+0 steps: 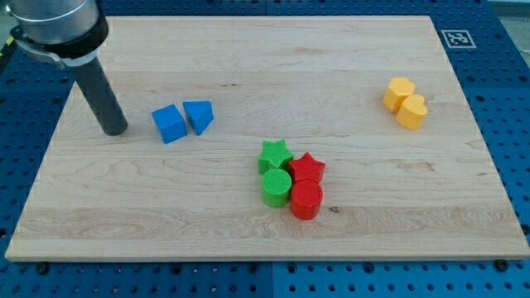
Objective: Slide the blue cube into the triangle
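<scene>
A blue cube [169, 124] lies at the board's left of centre. A blue triangle block [199, 116] lies right beside it on the view's right, the two touching or nearly so. My tip [113, 130] is at the end of the dark rod, to the view's left of the cube, with a gap of about a block's width between them.
A green star [274, 155], green cylinder [277, 187], red star [307, 167] and red cylinder [305, 199] cluster at the lower middle. A yellow hexagon block [399, 93] and a yellow heart [411, 112] sit at the upper right. The wooden board [265, 248] rests on blue pegboard.
</scene>
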Motion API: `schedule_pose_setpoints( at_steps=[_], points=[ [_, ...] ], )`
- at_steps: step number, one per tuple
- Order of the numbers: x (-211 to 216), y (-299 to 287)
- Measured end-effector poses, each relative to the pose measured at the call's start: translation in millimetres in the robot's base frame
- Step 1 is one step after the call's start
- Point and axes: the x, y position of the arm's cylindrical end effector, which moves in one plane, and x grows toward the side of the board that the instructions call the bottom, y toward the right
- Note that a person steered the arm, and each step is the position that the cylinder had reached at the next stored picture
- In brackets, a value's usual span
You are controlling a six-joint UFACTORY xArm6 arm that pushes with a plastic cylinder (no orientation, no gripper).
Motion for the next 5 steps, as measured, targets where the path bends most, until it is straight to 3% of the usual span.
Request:
schedule_pose_setpoints(
  at_steps=[5],
  points=[
    [-5.6,85.0]
  ],
)
